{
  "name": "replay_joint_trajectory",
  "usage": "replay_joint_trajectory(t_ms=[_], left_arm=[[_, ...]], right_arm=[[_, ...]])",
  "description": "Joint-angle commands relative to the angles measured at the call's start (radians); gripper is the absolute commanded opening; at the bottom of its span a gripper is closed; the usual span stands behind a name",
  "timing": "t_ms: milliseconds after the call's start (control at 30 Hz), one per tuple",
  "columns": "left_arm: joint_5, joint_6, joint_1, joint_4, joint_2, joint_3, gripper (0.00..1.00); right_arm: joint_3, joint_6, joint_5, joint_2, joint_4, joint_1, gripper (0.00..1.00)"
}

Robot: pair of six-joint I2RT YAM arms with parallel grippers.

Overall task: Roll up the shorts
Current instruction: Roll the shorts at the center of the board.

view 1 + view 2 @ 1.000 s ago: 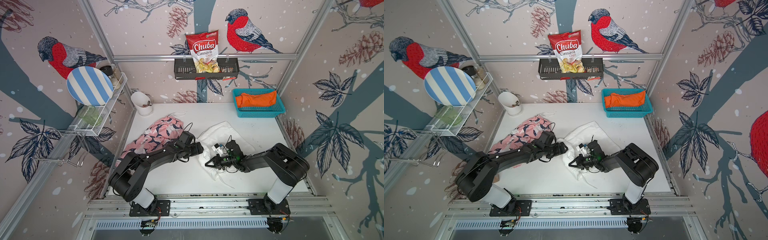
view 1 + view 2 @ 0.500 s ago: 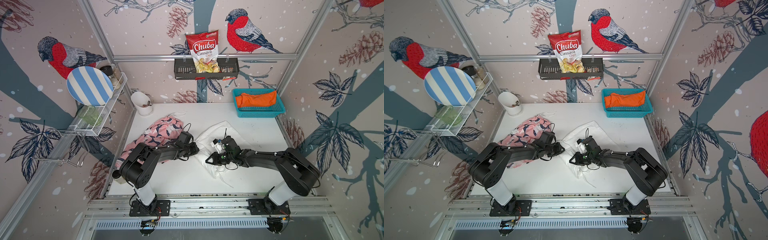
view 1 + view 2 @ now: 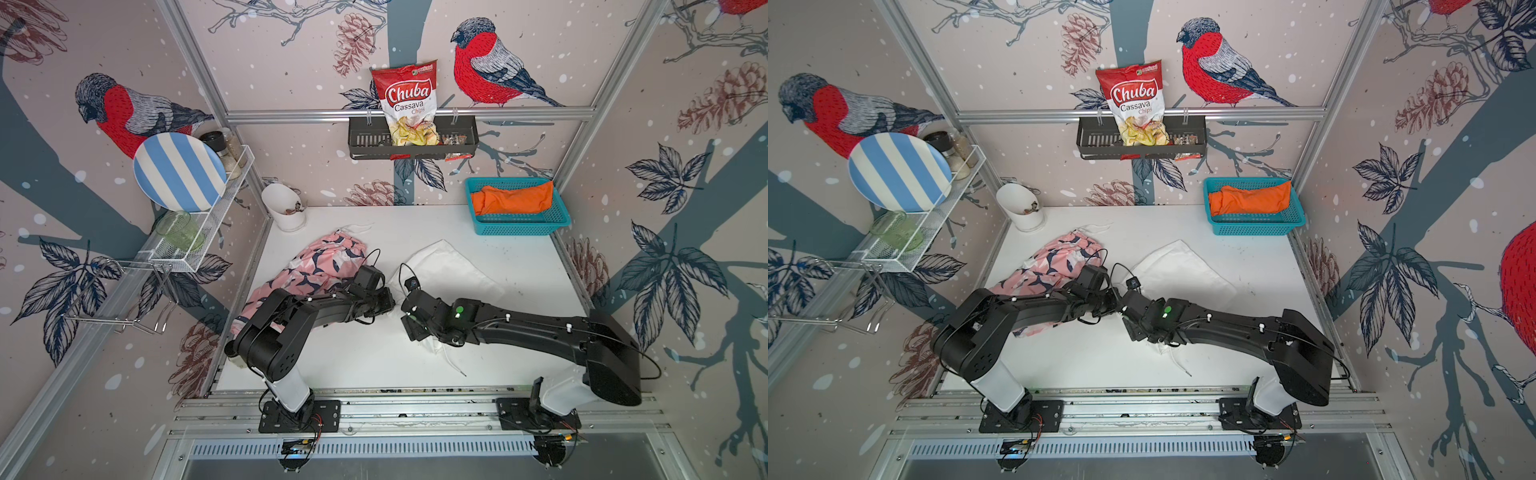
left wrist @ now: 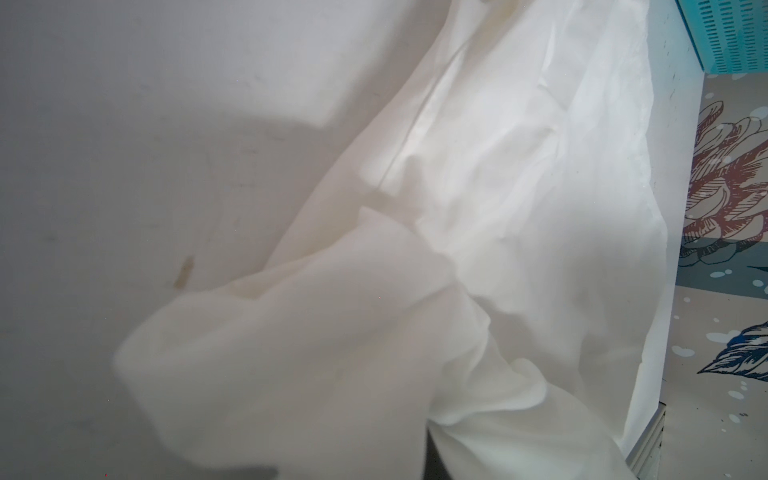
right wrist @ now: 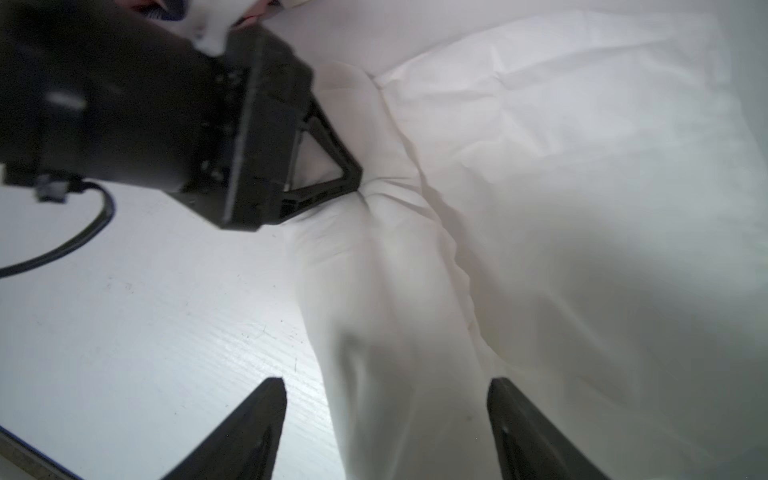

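The white shorts (image 3: 449,270) (image 3: 1183,270) lie rumpled mid-table, with one edge bunched into a thick fold (image 5: 395,311). My left gripper (image 3: 390,305) (image 3: 1119,305) (image 5: 357,183) is shut on that fold's end; in the left wrist view white cloth (image 4: 374,332) hides its jaws. My right gripper (image 3: 405,320) (image 3: 1128,322) (image 5: 386,380) is open and straddles the same fold, its fingertips (image 5: 274,399) clear of the cloth. Under the left arm lie the pink patterned shorts (image 3: 320,266) (image 3: 1054,262). The orange shorts (image 3: 515,199) (image 3: 1250,199) sit rolled in the teal basket (image 3: 519,226).
A white cup (image 3: 286,208) stands at the back left corner. A wire shelf with a striped plate (image 3: 178,172) hangs on the left wall. A black rack with a chips bag (image 3: 409,104) hangs on the back wall. A white drawstring (image 3: 453,361) trails toward the table's front.
My left gripper has closed on the white shorts' bunched edge. My right gripper has opened and let go of the fold. The left gripper has moved down a little and the right one up.
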Motion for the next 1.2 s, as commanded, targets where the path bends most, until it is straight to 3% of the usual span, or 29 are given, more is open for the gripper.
replay_joint_trajectory(t_ms=[0, 133, 400, 500, 700, 800, 900, 967, 1167], left_arm=[[-0.023, 0.017, 0.003, -0.082, -0.003, -0.003, 0.16], [-0.023, 0.019, 0.003, -0.087, -0.005, 0.003, 0.16], [-0.038, 0.024, 0.007, -0.095, -0.006, 0.000, 0.17], [-0.042, 0.027, 0.013, -0.094, -0.005, -0.009, 0.17], [-0.063, 0.032, 0.028, -0.113, -0.034, -0.018, 0.17], [-0.095, 0.034, 0.029, -0.147, -0.081, -0.018, 0.24], [-0.153, 0.040, 0.030, -0.214, -0.164, -0.010, 0.41], [-0.200, 0.049, 0.030, -0.279, -0.229, 0.003, 0.54], [-0.251, 0.066, 0.030, -0.399, -0.381, 0.012, 0.65]], right_arm=[[0.053, -0.090, 0.114, 0.086, -0.057, 0.044, 0.86], [0.095, -0.108, 0.170, 0.219, -0.086, 0.049, 0.90], [0.017, -0.054, 0.186, 0.305, -0.115, 0.063, 0.83], [-0.010, -0.037, 0.129, 0.312, -0.096, 0.076, 0.73], [-0.007, 0.020, 0.077, 0.326, -0.103, 0.096, 0.19], [0.011, 0.032, 0.033, 0.313, -0.086, 0.095, 0.08], [0.002, 0.030, -0.086, 0.262, -0.009, 0.073, 0.07], [-0.038, 0.035, -0.247, 0.201, 0.090, 0.032, 0.06], [-0.316, 0.214, -0.880, 0.024, 0.586, -0.206, 0.07]])
